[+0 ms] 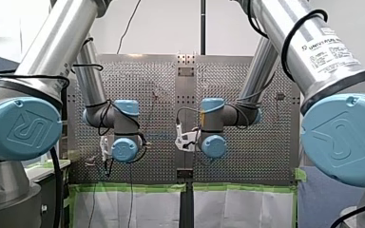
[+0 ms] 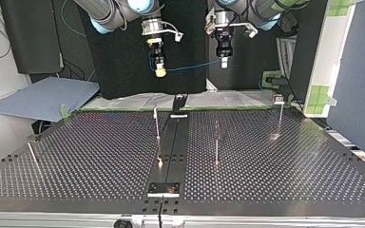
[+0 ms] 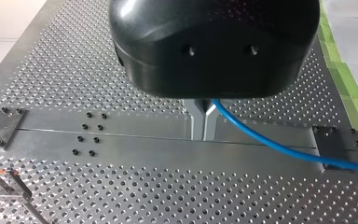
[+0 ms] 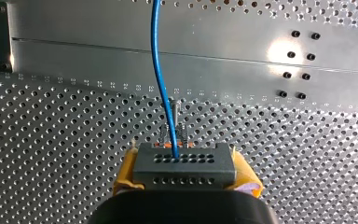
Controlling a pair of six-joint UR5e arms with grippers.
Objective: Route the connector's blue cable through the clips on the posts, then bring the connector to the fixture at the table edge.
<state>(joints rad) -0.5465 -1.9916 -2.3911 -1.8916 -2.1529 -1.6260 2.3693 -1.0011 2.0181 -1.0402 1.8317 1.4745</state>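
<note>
My right gripper [image 4: 185,173] is clamped on the connector [image 4: 185,164], with a yellow pad either side. The blue cable [image 4: 159,79] runs from it to my left gripper [image 3: 203,132], whose metal fingers [image 3: 196,123] appear closed on it. Both hang well clear of the posts [image 2: 157,124]. No routing is done and delivery is outstanding.

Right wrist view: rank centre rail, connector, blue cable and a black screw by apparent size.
1. centre rail
2. connector, though nearness to the camera enlarges it
3. blue cable, long but thin
4. black screw
</note>
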